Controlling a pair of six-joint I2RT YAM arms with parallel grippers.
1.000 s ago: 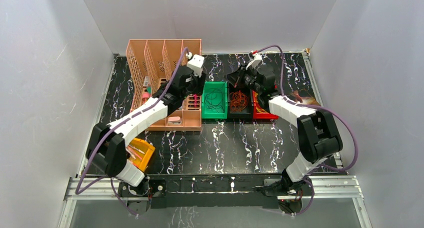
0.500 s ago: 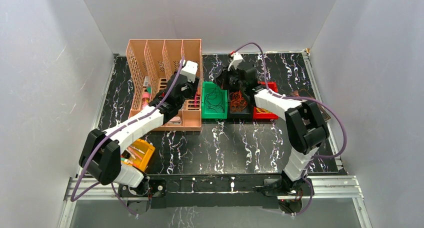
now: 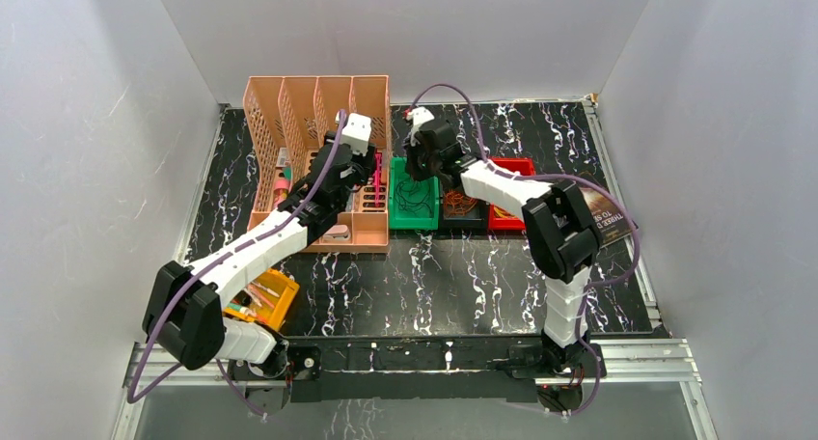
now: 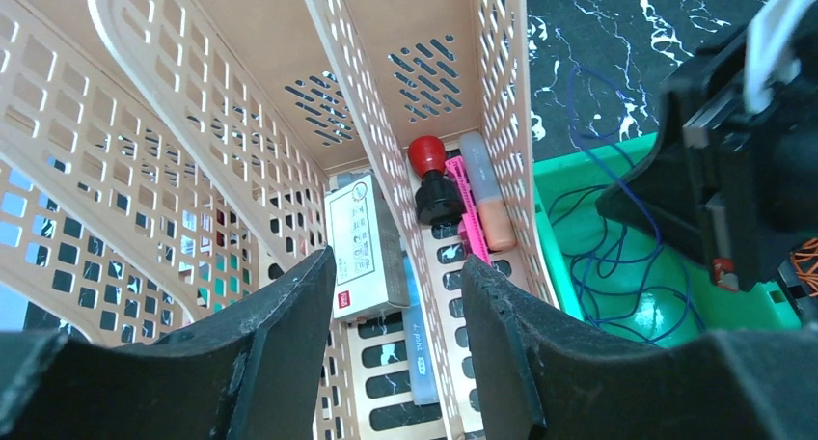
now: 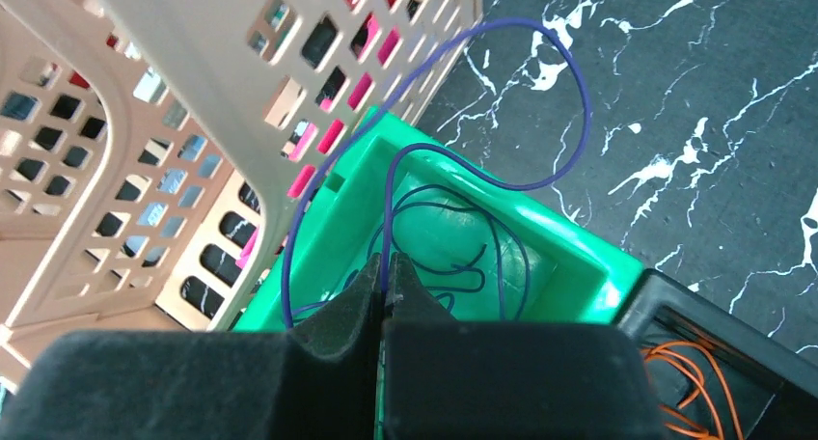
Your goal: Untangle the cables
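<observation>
your right gripper (image 5: 384, 284) is clenched on a thin dark blue cable (image 5: 385, 228), pinching it right at the fingertips above the green bin (image 5: 579, 255). from the pinch the wire runs away, arcs in a wide loop past the bin's far rim over the marbled table (image 5: 695, 93), then drops back into the bin, where more blue wire lies coiled on the floor. just beside it, the black bin (image 5: 675, 305) holds tangled orange cables (image 5: 695, 382). the red bin (image 3: 518, 163) next along is mostly hidden by the arm. your left gripper (image 4: 397, 261) is about half open, holding nothing, over the peach file organizer (image 4: 502, 93). its slots hold a red-topped stamp (image 4: 427, 155), a pink pen (image 4: 463, 204) and a white box (image 4: 359, 247).
</observation>
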